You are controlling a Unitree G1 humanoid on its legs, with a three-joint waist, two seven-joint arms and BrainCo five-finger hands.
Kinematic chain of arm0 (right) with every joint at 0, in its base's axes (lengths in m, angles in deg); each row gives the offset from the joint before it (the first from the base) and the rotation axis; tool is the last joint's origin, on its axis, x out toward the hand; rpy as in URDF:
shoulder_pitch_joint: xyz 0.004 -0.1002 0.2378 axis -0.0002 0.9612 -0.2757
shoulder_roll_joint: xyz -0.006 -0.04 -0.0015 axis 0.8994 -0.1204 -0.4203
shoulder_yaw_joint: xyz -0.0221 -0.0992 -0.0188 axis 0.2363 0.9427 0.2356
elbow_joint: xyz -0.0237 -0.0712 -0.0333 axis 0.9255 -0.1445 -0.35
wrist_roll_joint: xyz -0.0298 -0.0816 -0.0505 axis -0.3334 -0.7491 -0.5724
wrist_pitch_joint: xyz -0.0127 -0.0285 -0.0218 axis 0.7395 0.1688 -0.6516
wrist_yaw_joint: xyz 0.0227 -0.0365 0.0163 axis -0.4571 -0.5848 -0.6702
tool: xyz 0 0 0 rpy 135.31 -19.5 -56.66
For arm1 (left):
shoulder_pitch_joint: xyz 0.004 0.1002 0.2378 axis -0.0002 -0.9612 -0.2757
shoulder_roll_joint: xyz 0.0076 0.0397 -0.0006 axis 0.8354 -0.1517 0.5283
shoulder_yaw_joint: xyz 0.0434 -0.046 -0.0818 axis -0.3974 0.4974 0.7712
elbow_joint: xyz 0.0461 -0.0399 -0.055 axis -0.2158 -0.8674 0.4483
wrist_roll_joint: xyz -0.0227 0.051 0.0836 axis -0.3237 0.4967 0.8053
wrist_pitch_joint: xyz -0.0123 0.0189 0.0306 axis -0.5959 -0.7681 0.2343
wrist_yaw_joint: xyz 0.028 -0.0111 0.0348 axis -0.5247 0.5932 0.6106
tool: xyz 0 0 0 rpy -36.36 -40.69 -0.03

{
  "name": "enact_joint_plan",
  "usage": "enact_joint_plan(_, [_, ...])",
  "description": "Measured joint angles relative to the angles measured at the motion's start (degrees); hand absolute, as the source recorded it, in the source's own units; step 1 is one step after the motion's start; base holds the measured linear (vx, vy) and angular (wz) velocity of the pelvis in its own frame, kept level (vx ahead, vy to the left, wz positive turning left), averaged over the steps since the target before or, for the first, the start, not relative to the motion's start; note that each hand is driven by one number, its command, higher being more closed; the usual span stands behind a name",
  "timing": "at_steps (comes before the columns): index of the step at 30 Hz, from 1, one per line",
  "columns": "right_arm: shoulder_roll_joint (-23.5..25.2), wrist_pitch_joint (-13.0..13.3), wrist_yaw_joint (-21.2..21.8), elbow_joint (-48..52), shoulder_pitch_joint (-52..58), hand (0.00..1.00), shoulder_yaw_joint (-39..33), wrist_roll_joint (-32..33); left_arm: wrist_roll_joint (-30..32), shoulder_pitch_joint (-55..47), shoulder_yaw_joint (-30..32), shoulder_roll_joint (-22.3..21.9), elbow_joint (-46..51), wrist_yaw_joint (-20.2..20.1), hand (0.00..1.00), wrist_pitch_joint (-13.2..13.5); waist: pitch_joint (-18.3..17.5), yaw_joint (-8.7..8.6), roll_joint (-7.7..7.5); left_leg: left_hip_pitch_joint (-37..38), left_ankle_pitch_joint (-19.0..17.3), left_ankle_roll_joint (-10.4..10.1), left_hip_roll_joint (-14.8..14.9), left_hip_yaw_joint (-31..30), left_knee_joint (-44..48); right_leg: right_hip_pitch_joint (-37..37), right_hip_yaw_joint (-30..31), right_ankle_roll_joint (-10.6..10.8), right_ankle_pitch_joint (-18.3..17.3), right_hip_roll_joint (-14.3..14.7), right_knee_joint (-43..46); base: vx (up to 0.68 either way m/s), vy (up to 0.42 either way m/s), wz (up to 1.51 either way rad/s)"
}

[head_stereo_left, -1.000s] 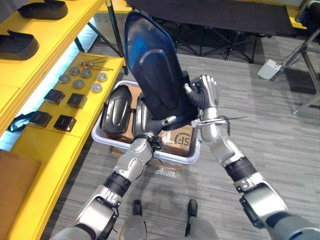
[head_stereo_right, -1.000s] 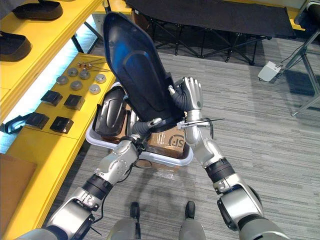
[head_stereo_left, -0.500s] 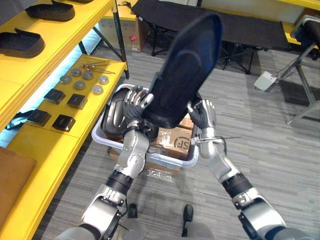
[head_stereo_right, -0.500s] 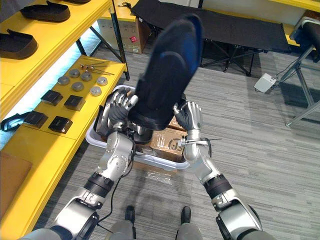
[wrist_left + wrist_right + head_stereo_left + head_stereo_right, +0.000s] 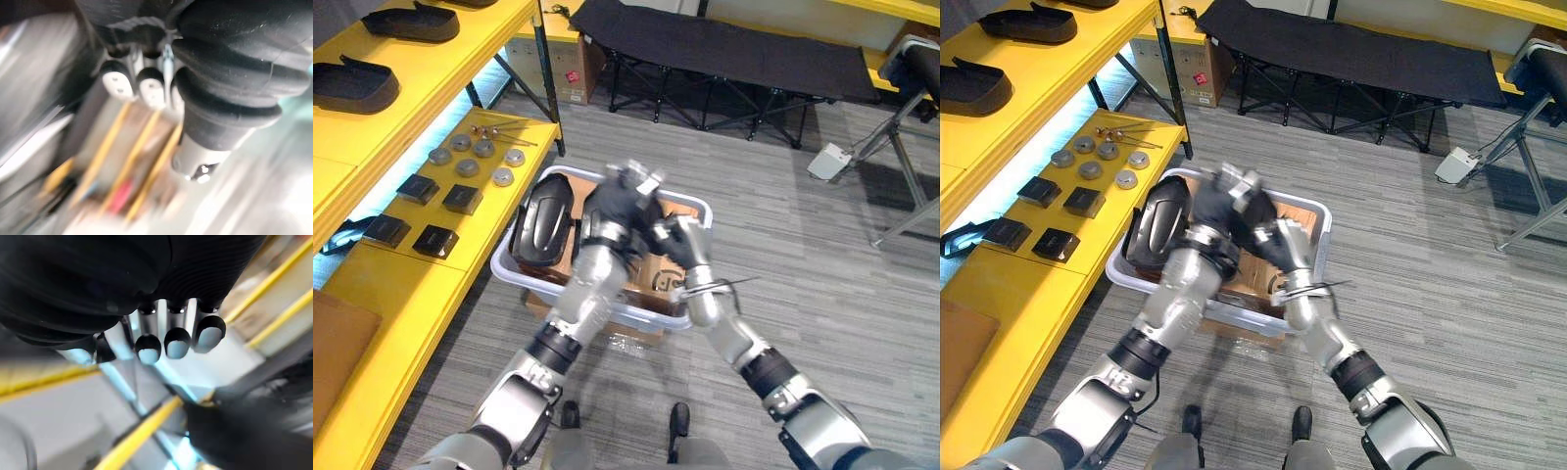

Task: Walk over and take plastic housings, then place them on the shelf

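Grey plank floor, yellow shelf (image 5: 411, 284) at left. Beside it, white bin (image 5: 521, 271) holds a glossy, curved black plastic housing (image 5: 540, 215). Arms reach forward: left hand (image 5: 625, 201) and right hand (image 5: 677, 242) hover close together over the bin. Wrist views: either hand's grip cannot be told.

2 head eyes downward, sharing bin (image 5: 514, 274); wrists close-up
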Motion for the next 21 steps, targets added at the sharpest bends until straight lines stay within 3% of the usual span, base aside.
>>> enact_joint_plan(5, [0.1,-0.9,1.7,-1.7,0.0,1.0,0.0,0.1,2.2,-0.2,-0.2,0.0,-2.8,-1.1,1.0,-1.1,-0.1,-0.13,-0.17,0.5,0.4,0.0,-0.1,0.2,-0.7,-0.1,0.2,0.1,0.0,-0.1,0.1,-0.01,0.005,-0.04])
enact_joint_plan(7, [0.4,-2.6,2.4,-3.9,-0.1,1.0,-0.1,0.1,4.5,-0.5,-0.3,0.1,-5.4,-0.5,1.0,-2.2,-0.1,-0.09,-0.16,0.5,0.4,0.0,-0.1,0.2,-0.7,-0.2,0.2,0.1,0.0,-0.1,0.4,0.0,0.0,0.0])
enact_joint_plan(8, [0.5,-3.6,2.5,-5.7,-0.4,1.0,-0.4,0.6,6.1,-0.8,-0.4,0.1,-7.2,0.9,0.0,-3.7,-0.1,-0.07,-0.16,0.3,0.4,0.0,-0.1,0.2,-0.6,-0.5,0.3,0.1,0.0,-0.2,0.6,-0.03,0.011,-0.03])
enact_joint_plan(12, [1.1,-7.4,3.2,-15.7,-5.7,1.0,-4.4,2.9,6.0,-1.1,0.6,0.2,-12.7,6.7,0.0,-5.9,1.7,-0.04,0.3,-5.0,0.5,0.2,-0.2,0.2,2.2,-6.5,1.2,0.1,-0.1,-0.5,4.0,-0.07,0.018,-0.03])
enact_joint_plan(13, [0.9,-7.5,2.6,-16.8,-6.8,0.0,-6.0,4.1,5.9,-1.1,0.9,0.4,-13.1,7.1,0.0,-6.2,2.9,-0.06,0.51,-5.3,0.6,0.2,-0.2,0.0,2.6,-6.6,1.2,0.1,-0.1,-0.5,4.3,-0.1,0.024,0.0])
enact_joint_plan(15, [-0.4,-7.7,-1.2,-17.2,-10.7,0.0,-12.2,8.1,5.9,-3.0,1.9,0.9,-13.7,8.5,0.0,-6.4,7.0,-0.14,1.11,-6.1,0.4,0.3,-0.2,0.0,3.8,-7.4,1.3,0.2,-0.1,-0.7,5.3,-0.13,0.022,0.0])
enact_joint_plan(21, [-3.6,-7.7,-4.2,-17.1,-13.4,0.0,-13.8,13.1,6.4,-4.0,2.7,0.2,-12.2,10.1,0.0,-6.2,8.8,-0.89,2.17,-8.5,0.1,0.5,-0.2,-0.3,5.5,-9.2,1.2,0.2,-0.1,-0.8,6.1,-0.03,0.007,0.01])
